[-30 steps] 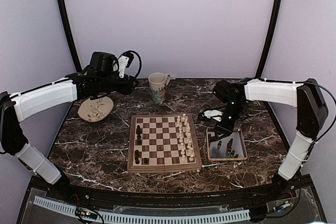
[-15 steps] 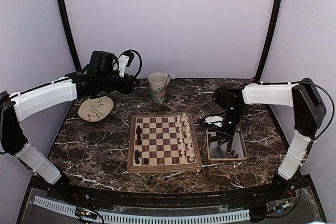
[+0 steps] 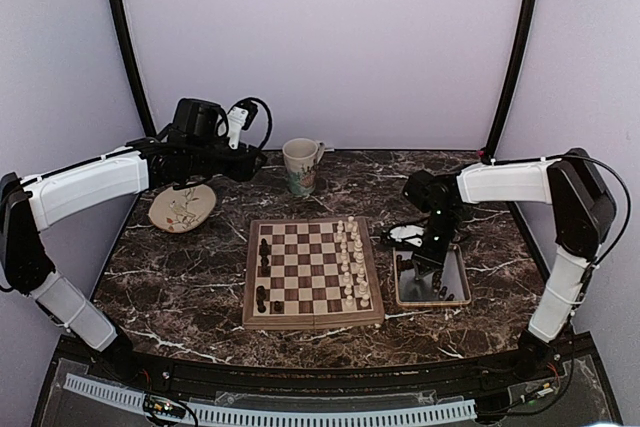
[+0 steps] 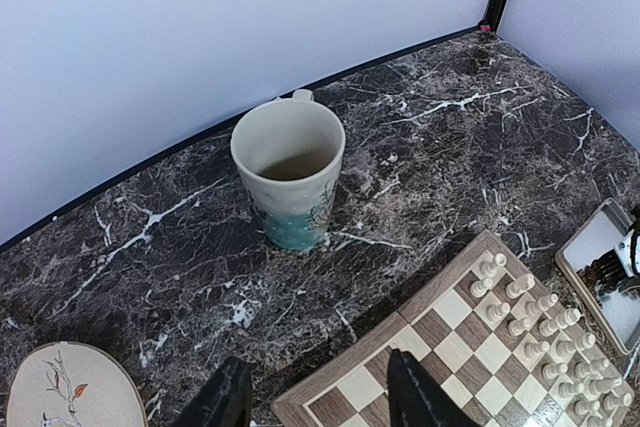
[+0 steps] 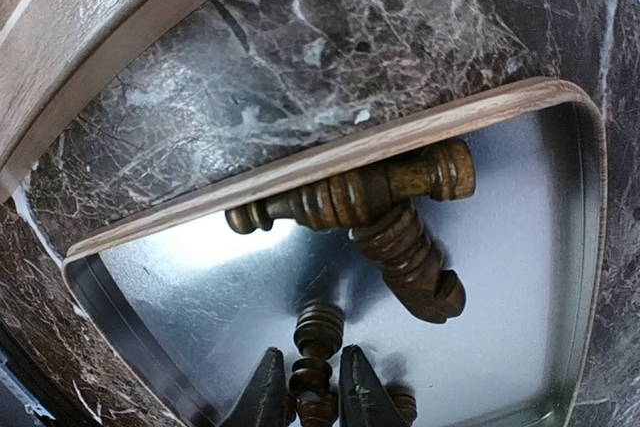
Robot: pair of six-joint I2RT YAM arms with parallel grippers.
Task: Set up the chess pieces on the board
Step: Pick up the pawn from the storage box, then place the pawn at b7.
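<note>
1. The right gripper is down inside the metal tray. Its fingers pinch an upright dark chess piece from both sides.
2. Two more dark chess pieces lie on their sides just beyond it, touching each other, one against the tray's wall.
3. The board sits mid-table, just beside the tray on its left. A few dark chessmen stand along the board's left edge, and cream-white chessmen fill its right side.
4. The left gripper hangs above the table with its fingers spread, holding nothing. The mug is ahead of it and the plate is to its left.
</note>
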